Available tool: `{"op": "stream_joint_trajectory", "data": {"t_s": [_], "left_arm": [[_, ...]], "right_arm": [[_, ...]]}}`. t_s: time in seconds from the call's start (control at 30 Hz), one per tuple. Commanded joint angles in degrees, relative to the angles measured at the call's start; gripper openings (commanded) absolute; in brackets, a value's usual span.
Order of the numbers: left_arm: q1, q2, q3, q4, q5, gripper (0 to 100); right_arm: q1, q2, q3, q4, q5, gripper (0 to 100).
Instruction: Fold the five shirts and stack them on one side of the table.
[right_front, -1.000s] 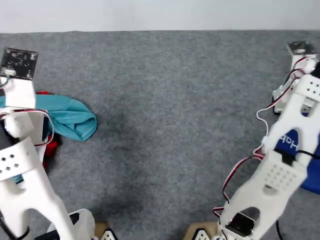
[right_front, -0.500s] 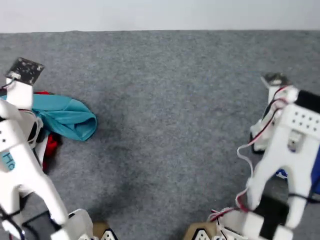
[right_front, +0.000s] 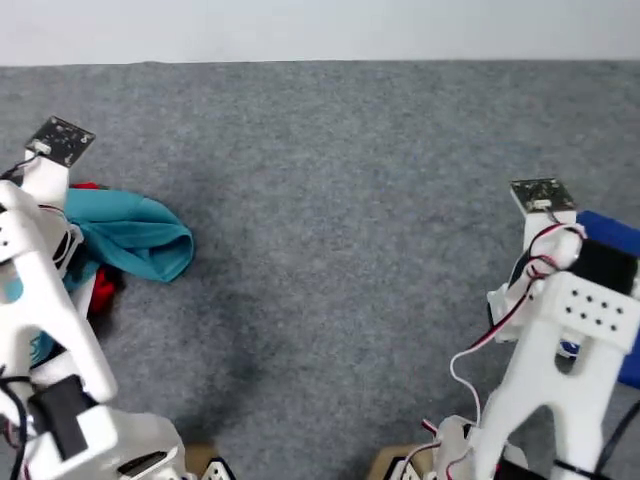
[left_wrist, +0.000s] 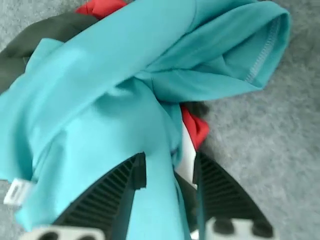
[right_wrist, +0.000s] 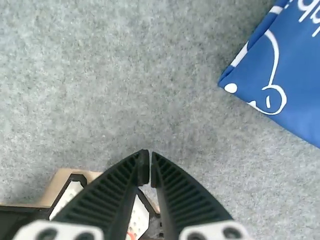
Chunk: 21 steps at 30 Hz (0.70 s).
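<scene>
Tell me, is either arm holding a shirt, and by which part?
Right gripper: shut, empty. Left gripper: open, with the teal shirt lying below its fingers; it does not grip the cloth.

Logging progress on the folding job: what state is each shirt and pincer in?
teal shirt: crumpled, lying over the others
red shirt: bunched under the teal shirt
dark shirt: bunched, also underneath
blue shirt: lying flat
left pincer: open, over the teal shirt
right pincer: shut, empty

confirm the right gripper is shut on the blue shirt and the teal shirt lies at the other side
No: the right gripper is shut on nothing; the blue shirt lies apart from it, per the right wrist view. The teal shirt part holds.
</scene>
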<state>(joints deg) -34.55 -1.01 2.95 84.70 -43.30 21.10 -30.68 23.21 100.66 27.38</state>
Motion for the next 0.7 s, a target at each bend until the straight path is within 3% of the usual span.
{"op": "stream_joint_trajectory", "data": {"t_s": [0.0, 0.1, 0.2, 0.37, 0.53, 0.67], "left_arm": [[-0.35, 2.11, -0.57, -3.87, -0.79, 16], [-0.97, 4.4, -0.57, -6.42, -0.7, 11], [-0.88, 5.27, -0.57, -10.02, -0.79, 1], [0.0, 0.97, -5.05, -9.05, 0.88, 0], [6.77, -9.49, -13.58, -5.45, 8.35, 0], [16.7, -17.32, -17.27, -3.34, 13.71, 0]], "right_arm": [[-0.57, -3.82, -0.26, 2.24, -0.53, 0.9], [-0.57, -6.02, -0.26, 2.24, -0.53, 0.9], [-0.48, -7.96, -0.26, 2.24, -0.53, 0.9], [-0.48, -11.03, -0.26, 2.33, -0.62, 0.9], [-0.48, -12.97, -0.26, 2.33, -4.48, 0.9], [-0.48, -13.14, -0.26, 2.33, -4.57, 0.9]]}}
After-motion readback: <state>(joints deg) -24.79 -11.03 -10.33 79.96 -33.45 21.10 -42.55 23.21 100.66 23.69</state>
